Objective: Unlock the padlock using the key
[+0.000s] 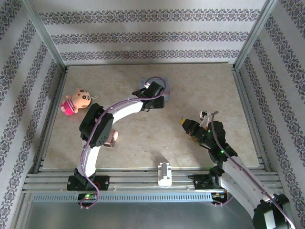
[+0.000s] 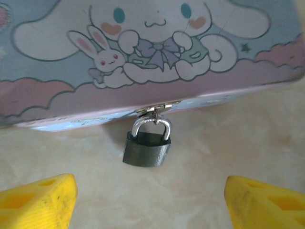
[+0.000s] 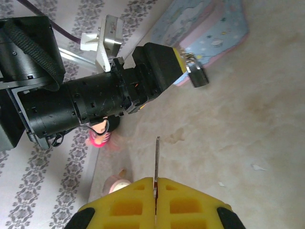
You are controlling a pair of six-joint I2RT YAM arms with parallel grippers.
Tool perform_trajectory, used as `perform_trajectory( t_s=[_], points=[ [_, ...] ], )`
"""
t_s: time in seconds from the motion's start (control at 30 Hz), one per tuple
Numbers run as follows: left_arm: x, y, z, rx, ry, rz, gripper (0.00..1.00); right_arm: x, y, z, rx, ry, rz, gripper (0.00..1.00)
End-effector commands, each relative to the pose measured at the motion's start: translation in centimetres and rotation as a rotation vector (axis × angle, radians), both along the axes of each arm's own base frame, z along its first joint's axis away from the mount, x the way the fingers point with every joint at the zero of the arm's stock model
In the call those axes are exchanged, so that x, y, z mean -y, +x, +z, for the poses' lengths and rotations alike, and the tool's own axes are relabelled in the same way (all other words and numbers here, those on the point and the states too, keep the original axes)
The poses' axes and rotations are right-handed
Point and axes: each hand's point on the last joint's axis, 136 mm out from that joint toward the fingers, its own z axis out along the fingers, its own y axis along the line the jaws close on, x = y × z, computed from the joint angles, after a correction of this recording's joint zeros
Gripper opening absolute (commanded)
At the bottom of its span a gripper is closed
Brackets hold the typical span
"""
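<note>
Table [image 1: 143, 143] beige, walled in by patterned paper. Pale-blue cartoon tin [image 2: 152, 57] sits at 12 o'clock of the table centre in the top view, with the left arm stretched out to it. The right arm comes in from 5 o'clock and its wrist stops near 3 o'clock, well apart from the tin. Pink doll [image 1: 76, 101] at 10 o'clock and white block [image 1: 165, 173] at 6 o'clock on the rail are both uninvolved. Left gripper [image 2: 152, 202] is right at the tin's front, yellow fingers spread wide at 7 and 5 o'clock of its own view, nothing between them, not touching anything. Right gripper [image 3: 156, 191] has its pads pressed together on the key [image 3: 157, 162], thin blade sticking straight up to 12 o'clock out of the seam. Padlock [image 2: 147, 150] hangs at 6 o'clock off the tin's hasp, dark body resting on the table, silver shackle seated and looped through the hasp, so it reads as locked. From the right wrist view the padlock [image 3: 198, 76] is at 1 o'clock of the key tip, just past the left gripper's nose, with a clear gap. Keyhole not visible, can't tell which face carries it. Progress, judged: key is picked up and pointed roughly the right way, left gripper staged around the lock. Left to do: probably steady the padlock body, bring the key in, insert, turn, pop the shackle. None of that has begun, so roughly a third done.
</note>
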Motion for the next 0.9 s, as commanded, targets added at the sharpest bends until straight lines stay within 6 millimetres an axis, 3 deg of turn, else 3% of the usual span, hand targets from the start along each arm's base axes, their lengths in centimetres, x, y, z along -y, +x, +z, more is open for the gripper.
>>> perform_trajectory(
  t_s=[0.0,0.3,0.87],
  points=[
    [0.0,0.4,0.0,0.033,0.134,-0.016,0.78,1.1,-0.3,-1.6,-0.036,-0.03,-0.042,0.0],
    [0.2,2.4,-3.1,0.042,0.233,-0.027,0.7,1.3,-0.2,-1.1,-0.013,-0.04,-0.05,0.0],
    [0.7,4.7,-4.3,0.09,0.196,0.013,0.62,1.3,0.1,-1.3,-0.025,-0.044,-0.056,0.0]
  ],
)
